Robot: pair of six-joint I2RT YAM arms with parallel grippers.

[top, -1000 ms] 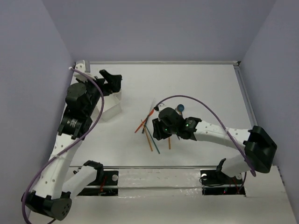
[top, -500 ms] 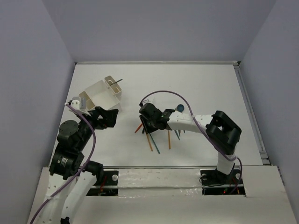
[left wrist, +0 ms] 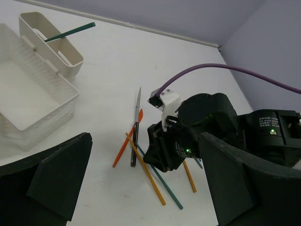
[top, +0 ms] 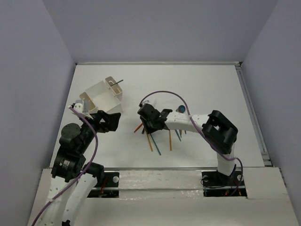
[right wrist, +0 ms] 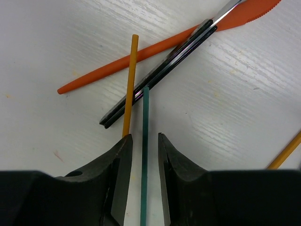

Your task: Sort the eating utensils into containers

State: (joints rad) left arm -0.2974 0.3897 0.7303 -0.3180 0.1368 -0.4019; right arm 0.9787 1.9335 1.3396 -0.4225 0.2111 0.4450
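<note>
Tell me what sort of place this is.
Probably a lab test cell, not a kitchen: a white table enclosed by plain lilac walls, with loose plastic utensils and a white container on it.

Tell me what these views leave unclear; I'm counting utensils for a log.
Top view: the right gripper covers the middle of the utensil pile; pieces beneath can't be counted.
Right wrist view: the teal stick runs off the bottom edge between the jaws.
Left wrist view: the white container is cut by the left edge.
</note>
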